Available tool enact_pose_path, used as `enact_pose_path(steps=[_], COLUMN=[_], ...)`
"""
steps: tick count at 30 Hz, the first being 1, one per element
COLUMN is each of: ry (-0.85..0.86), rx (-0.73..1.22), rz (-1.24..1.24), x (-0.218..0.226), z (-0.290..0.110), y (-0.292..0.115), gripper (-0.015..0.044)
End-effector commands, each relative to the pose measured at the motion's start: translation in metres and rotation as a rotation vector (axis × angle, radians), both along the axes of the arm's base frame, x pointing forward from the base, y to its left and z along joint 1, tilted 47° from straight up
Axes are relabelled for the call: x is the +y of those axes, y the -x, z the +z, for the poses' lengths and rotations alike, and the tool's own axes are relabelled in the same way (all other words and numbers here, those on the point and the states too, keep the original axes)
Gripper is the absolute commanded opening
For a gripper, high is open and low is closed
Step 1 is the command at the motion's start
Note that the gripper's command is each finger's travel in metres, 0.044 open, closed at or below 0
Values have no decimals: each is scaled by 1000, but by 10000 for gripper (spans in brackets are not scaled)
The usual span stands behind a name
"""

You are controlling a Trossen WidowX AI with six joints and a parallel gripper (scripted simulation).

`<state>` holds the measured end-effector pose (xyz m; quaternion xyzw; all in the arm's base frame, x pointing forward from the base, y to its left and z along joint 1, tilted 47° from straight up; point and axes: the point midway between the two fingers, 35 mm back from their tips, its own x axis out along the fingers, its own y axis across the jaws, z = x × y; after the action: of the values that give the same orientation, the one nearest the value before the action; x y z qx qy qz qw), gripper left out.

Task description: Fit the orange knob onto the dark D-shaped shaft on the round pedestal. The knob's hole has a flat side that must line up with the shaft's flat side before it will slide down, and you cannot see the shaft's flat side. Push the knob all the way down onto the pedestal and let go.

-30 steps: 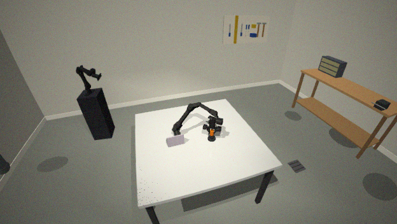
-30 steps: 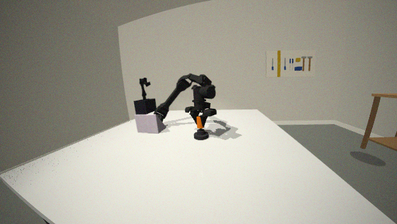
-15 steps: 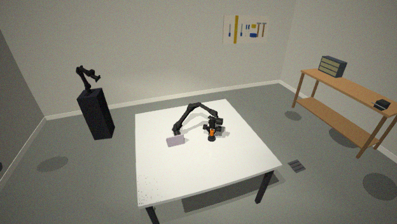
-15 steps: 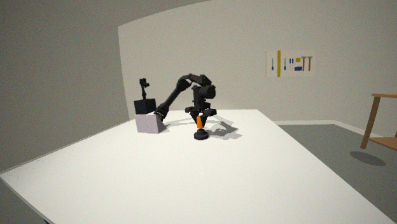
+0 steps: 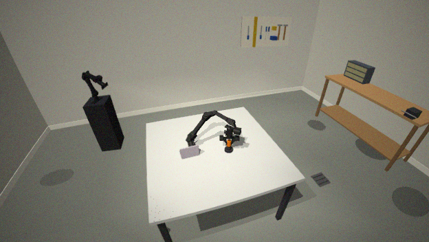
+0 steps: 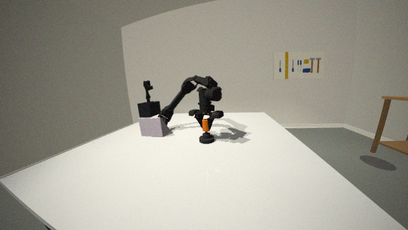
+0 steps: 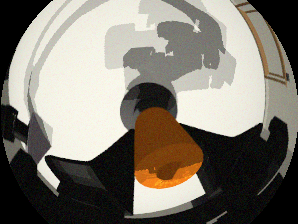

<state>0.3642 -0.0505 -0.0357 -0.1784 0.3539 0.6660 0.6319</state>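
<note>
My gripper (image 5: 228,141) (image 6: 205,125) (image 7: 156,131) is shut on the orange knob (image 5: 229,141) (image 6: 205,125) (image 7: 162,145). It holds the knob upright, straight above the dark round pedestal (image 5: 229,150) (image 6: 206,139) (image 7: 148,99) on the white table (image 5: 213,179) (image 6: 196,183). In the exterior view a small gap shows between the knob's lower end and the pedestal's base. In the wrist view the knob's far end overlaps the pedestal. The shaft is hidden behind the knob and the fingers.
A pale lilac block (image 5: 190,151) (image 6: 151,127) stands at the arm's base, left of the pedestal. A dark plinth with a second small arm (image 5: 102,120) stands on the floor at the left. A wooden shelf (image 5: 375,110) stands at the right wall.
</note>
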Motion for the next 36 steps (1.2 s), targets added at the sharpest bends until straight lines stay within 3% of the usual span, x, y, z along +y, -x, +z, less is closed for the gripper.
enact_pose_path(steps=[1,27,36], ry=[1,1,-27], rx=[-15,-15,-165], rz=[6,6,150], x=[-2,-1,-2], z=[1,1,1], y=[-1,0,-2], gripper=[0,0,0])
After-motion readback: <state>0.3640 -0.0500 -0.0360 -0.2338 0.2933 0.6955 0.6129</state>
